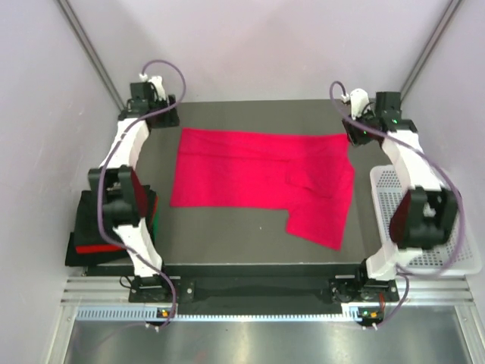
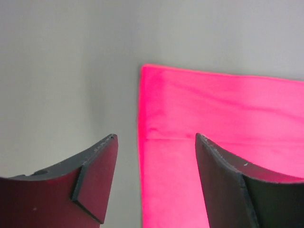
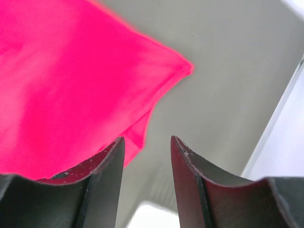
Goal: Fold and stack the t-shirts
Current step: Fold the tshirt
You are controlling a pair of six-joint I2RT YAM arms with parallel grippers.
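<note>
A bright magenta-red t-shirt [image 1: 258, 178] lies flat on the dark table [image 1: 227, 235], with a sleeve part folded over at its right front. My left gripper [image 1: 168, 115] hovers at the shirt's far left corner. In the left wrist view that gripper [image 2: 156, 137] is open, the shirt's edge [image 2: 213, 118] lies below the gap, and nothing is between the fingers. My right gripper [image 1: 355, 130] is by the far right corner. In the right wrist view it [image 3: 147, 138] stands open and empty above bare table beside the shirt's corner [image 3: 71, 71]. A pile of folded shirts [image 1: 95, 235], black with red and green showing, sits on the left front of the table.
A white mesh basket [image 1: 455, 250] stands on the table's right side, partly under the right arm. Grey walls close in the back and both sides. The left arm's elbow [image 1: 117, 197] hangs over the pile.
</note>
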